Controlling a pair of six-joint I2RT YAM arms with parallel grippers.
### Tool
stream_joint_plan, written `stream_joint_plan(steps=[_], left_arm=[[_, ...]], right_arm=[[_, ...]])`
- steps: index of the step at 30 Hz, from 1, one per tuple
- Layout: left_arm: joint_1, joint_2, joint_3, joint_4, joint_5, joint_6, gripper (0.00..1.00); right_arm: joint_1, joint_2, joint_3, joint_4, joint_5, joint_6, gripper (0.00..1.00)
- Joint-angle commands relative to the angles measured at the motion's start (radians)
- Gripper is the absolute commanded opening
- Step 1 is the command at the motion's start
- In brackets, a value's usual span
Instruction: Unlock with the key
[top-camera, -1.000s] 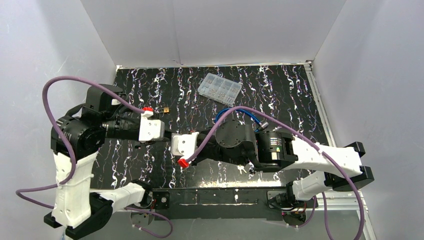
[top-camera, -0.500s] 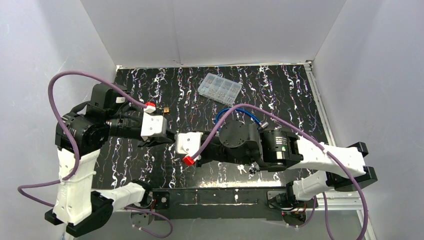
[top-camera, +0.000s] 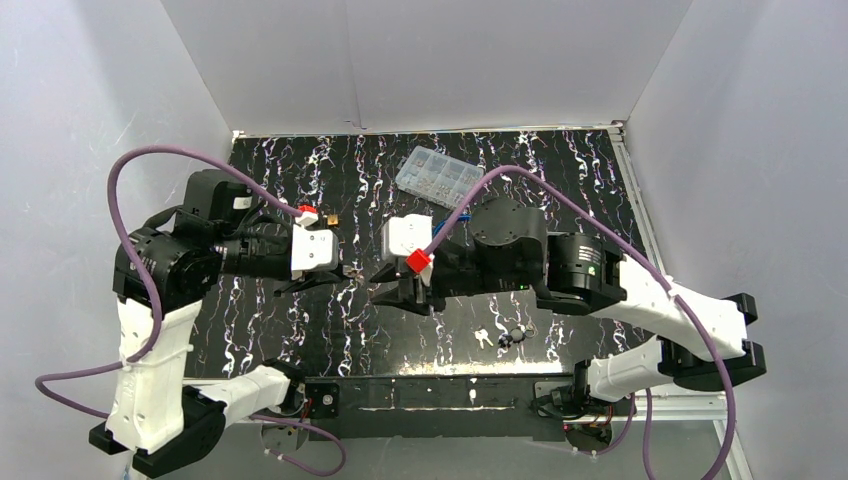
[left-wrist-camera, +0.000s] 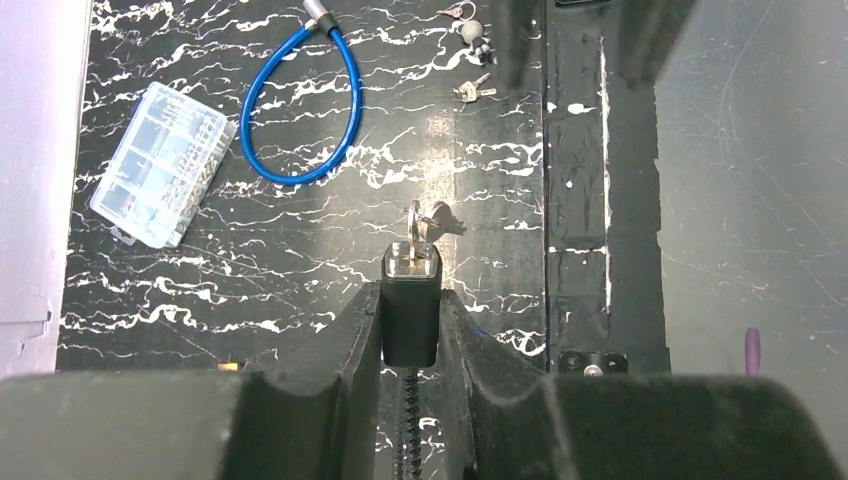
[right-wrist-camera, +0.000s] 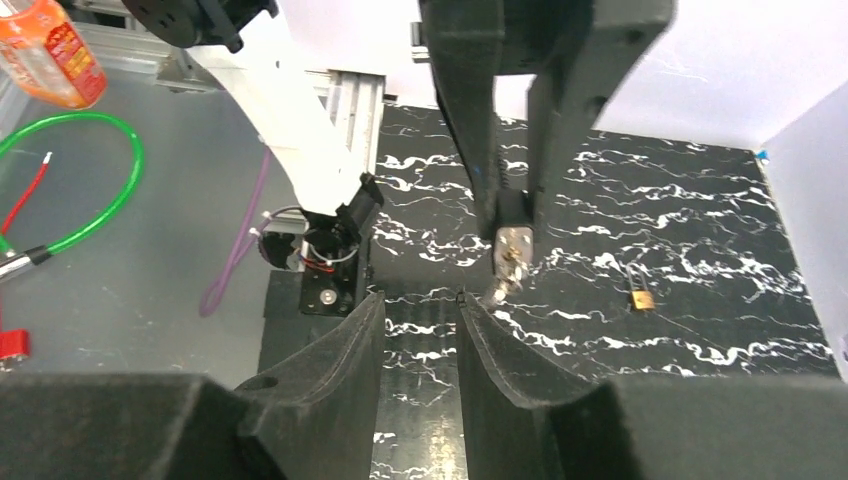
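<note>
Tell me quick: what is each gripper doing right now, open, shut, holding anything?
Left gripper: shut on the padlock, with the key in it.
Right gripper: open, holding nothing.

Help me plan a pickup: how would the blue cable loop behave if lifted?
The blue cable loop probably flexes and sags, since it lies in a loose curve. Its metal end would likely dangle. The glossy coating may slip.

**jo_k:** That black rectangular padlock (left-wrist-camera: 410, 320) looks like matt plastic casing with a brushed silvery metal face, and the small silver key (left-wrist-camera: 416, 218) is shiny steel. Agree?

**rigfan:** Yep. The black white-veined tabletop (left-wrist-camera: 300, 260) is glossy, the blue cable loop (left-wrist-camera: 290, 181) has a slick plastic coating, and the clear compartment box (left-wrist-camera: 160, 165) is smooth see-through plastic.
</note>
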Motion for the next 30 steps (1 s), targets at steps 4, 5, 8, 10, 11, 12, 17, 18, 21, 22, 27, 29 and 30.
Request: stream_joint_plan(steps=[4,5,8,10,11,12,17,18,21,22,27,29,30], left_arm=[[0.006,-0.008,-0.002,-0.123,0.008,-0.001,0.00],[0.003,-0.008,-0.002,-0.126,0.007,0.002,0.00],[0.005,-0.015,0.002,-0.128,0.012,0.006,0.00],[0.005,-0.016,0.006,-0.132,0.012,0.006,0.00],[0.005,-0.016,0.009,-0.136,0.012,0.008,0.00],[0.005,-0.017,0.012,-0.138,0.012,0.010,0.00],[0.005,-0.017,0.013,-0.135,0.016,0.009,0.00],[0.006,-0.016,0.014,-0.135,0.017,0.008,0.00],[0.005,-0.016,0.017,-0.132,0.016,0.007,0.00],[0.005,-0.017,0.017,-0.132,0.014,0.007,0.00],[0.005,-0.018,0.021,-0.128,0.007,0.005,0.00],[0.006,-0.017,0.024,-0.126,0.007,0.008,0.00],[0.006,-0.017,0.025,-0.127,0.009,0.008,0.00]], right_arm=[[-0.030,0.064,0.046,0.062,-0.033,0.048,0.39],[-0.039,0.067,0.042,0.074,-0.035,0.053,0.39],[-0.053,0.075,0.018,0.109,-0.018,0.058,0.40],[-0.061,0.062,-0.010,0.156,0.004,0.064,0.41],[-0.066,0.052,-0.026,0.179,0.008,0.069,0.41],[-0.070,0.044,-0.036,0.197,0.009,0.074,0.42],[-0.076,0.064,-0.034,0.203,-0.003,0.083,0.43],[-0.076,0.069,-0.035,0.202,-0.012,0.088,0.43],[-0.076,0.077,-0.042,0.201,-0.023,0.096,0.42],[-0.076,0.078,-0.043,0.199,-0.027,0.098,0.41],[-0.076,0.095,-0.025,0.152,-0.014,0.090,0.34],[-0.076,0.099,-0.027,0.138,-0.006,0.083,0.36],[-0.076,0.100,-0.030,0.137,-0.002,0.080,0.37]])
